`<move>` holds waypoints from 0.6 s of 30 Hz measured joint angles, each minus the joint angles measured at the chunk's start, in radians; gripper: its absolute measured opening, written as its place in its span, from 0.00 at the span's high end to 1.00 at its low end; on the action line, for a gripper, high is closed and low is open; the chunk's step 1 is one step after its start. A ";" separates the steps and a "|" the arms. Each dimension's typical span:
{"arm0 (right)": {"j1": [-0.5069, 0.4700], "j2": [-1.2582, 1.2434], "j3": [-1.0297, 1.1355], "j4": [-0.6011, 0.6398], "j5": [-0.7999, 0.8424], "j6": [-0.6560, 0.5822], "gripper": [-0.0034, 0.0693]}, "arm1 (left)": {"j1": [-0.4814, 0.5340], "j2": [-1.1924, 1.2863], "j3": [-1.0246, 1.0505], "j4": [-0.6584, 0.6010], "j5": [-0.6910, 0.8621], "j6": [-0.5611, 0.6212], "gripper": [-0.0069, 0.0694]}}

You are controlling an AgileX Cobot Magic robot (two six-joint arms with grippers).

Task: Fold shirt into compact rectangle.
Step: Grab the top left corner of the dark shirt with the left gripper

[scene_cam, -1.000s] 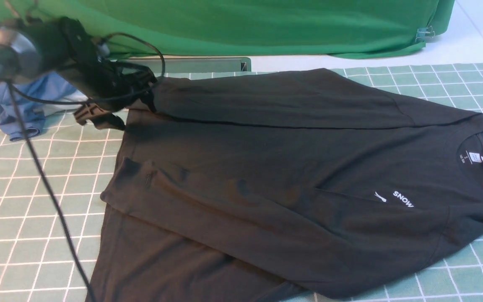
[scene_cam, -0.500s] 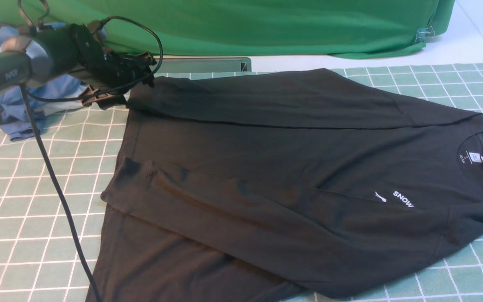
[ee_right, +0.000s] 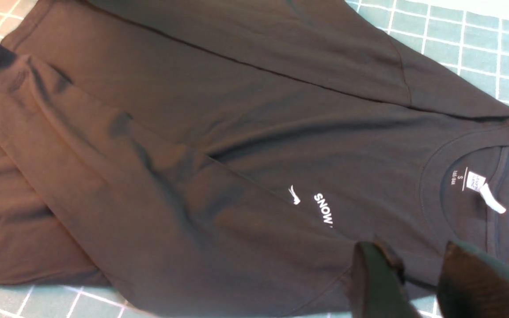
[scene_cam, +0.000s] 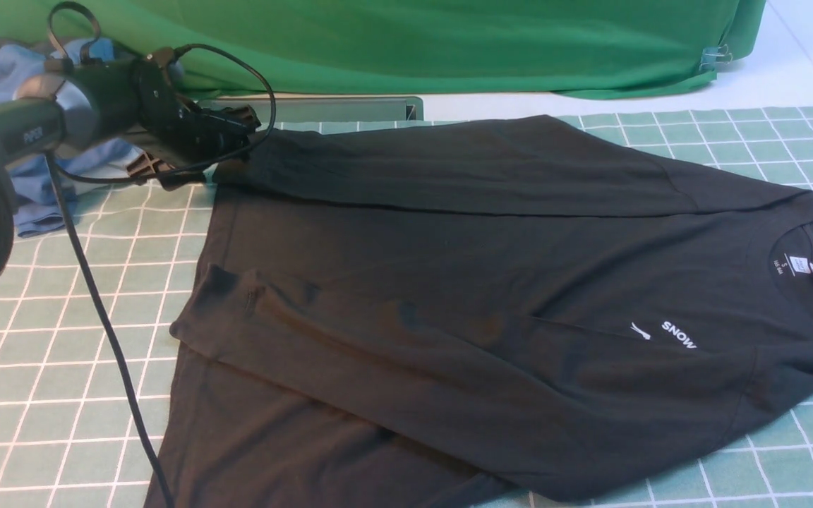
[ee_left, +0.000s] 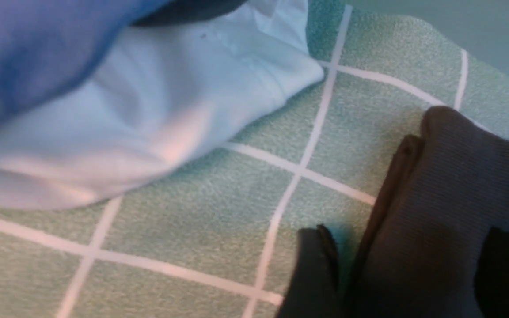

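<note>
**Far sleeve laid down; left pincer closing on the cuff.**

The shirt [scene_cam: 491,282] lies flat on the checked mat [scene_cam: 61,339], collar toward the right, with both sleeves folded across the body. Over the last second the left gripper [scene_cam: 210,149] has moved toward the table's far edge, to the far sleeve's cuff. The sleeve stage is still under way; the body folds remain. Only the left wrist view shows the cuff [ee_left: 449,190] lying loose between parted fingers [ee_left: 314,269], with mat visible beside one: no clamp. Only the right wrist view shows the right gripper [ee_right: 418,274], hanging over the near shoulder by the collar, jaws apart and empty.
</note>
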 joint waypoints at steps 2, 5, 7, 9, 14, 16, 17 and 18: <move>0.000 0.000 0.000 0.000 0.000 0.000 0.63 | 0.000 0.003 0.000 -0.057 -0.009 0.002 0.43; 0.000 0.006 0.000 0.000 -0.005 0.001 0.63 | 0.001 0.010 0.000 -0.130 -0.020 0.007 0.61; 0.000 0.016 0.000 0.000 -0.006 0.002 0.63 | 0.003 0.010 0.000 -0.149 -0.011 0.008 0.73; 0.000 0.029 0.000 0.000 -0.006 0.003 0.63 | 0.004 0.011 0.000 -0.152 -0.003 0.008 0.83; 0.000 0.055 0.000 0.000 0.003 0.036 0.63 | 0.015 0.001 0.000 -0.156 0.013 0.008 0.84; 0.000 0.067 0.000 0.000 0.009 0.047 0.63 | 0.023 -0.013 0.000 -0.155 0.017 0.008 0.84; 0.000 0.074 0.000 0.000 0.010 0.047 0.63 | 0.027 -0.021 0.000 -0.154 0.015 0.008 0.84; 0.000 0.081 0.000 0.001 0.010 0.048 0.63 | 0.031 -0.026 0.000 -0.152 0.015 0.008 0.84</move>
